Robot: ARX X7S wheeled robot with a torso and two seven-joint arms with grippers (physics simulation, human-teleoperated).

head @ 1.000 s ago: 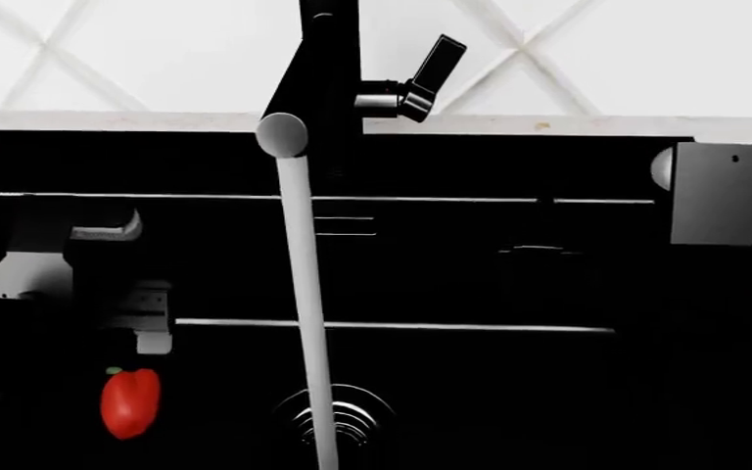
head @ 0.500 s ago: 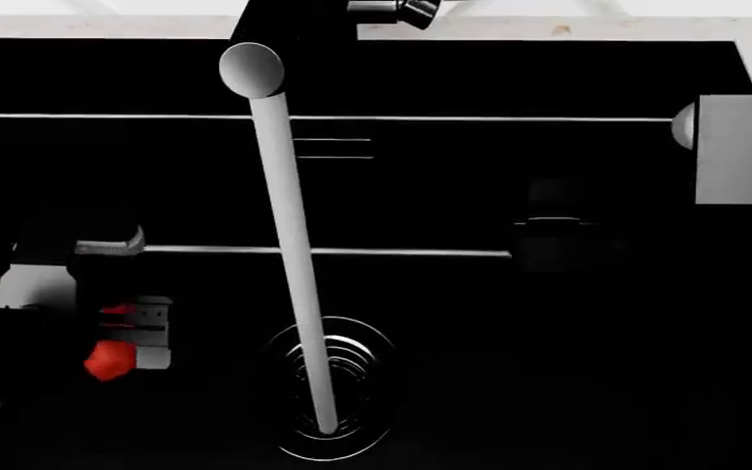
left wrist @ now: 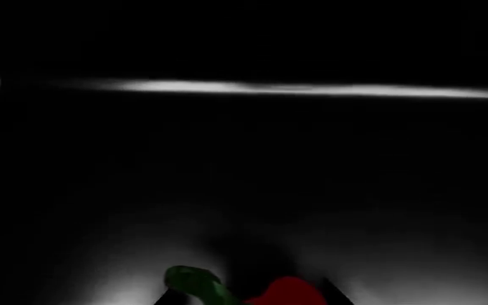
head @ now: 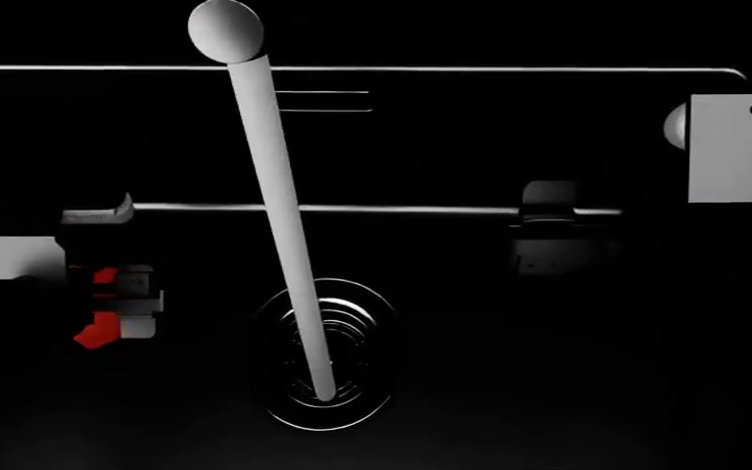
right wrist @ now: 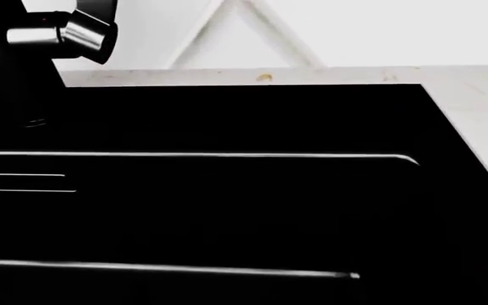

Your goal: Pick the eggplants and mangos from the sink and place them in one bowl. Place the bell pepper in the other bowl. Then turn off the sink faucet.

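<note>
Head view: my left gripper seems closed around the bell pepper, red showing between its fingers.
Right gripper: too dark; I cannot tell its opening.
Sink: black.

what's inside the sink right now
A red bell pepper sits between the left gripper's fingers, beside the chrome drain where the water stream lands. No eggplants or mangos show; dark corners hide the rest.

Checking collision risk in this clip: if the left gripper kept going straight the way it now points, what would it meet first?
Probably the black wall of the sink. The left gripper has the bell pepper between its fingers; beyond it only dark basin shows, depth unclear.
</note>
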